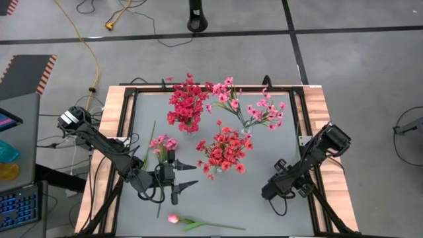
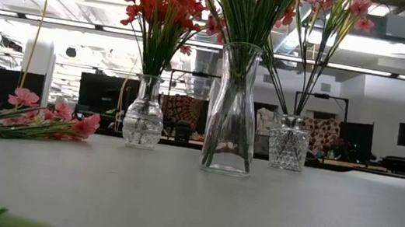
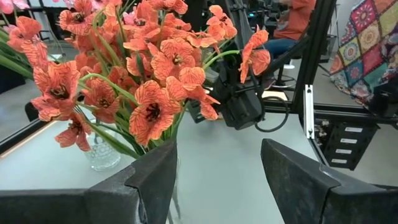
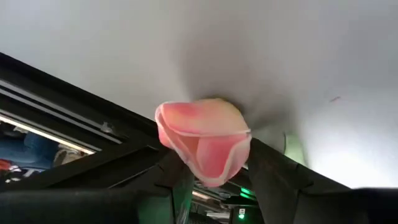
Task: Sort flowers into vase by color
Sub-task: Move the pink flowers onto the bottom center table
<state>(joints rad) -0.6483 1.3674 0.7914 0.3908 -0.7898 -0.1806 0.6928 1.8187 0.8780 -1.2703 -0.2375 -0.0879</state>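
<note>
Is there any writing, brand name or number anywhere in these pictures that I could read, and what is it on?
No text reads clearly in any view.
White patch on the dark left arm: too small to read.
Lit blue screen beside the table: too small to read.
Tall clear glass vase: no label visible.

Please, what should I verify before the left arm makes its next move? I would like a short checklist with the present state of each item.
1. Left gripper open and empty: ok.
2. Pink spray lying free on the table, beside the left gripper: ok.
3. Tall vase, round vase and cut-glass vase upright: ok.
4. Tulip on the table, apart from both grippers: ok.
5. Right gripper holding the pink bud seen close before it: cannot tell.
</note>
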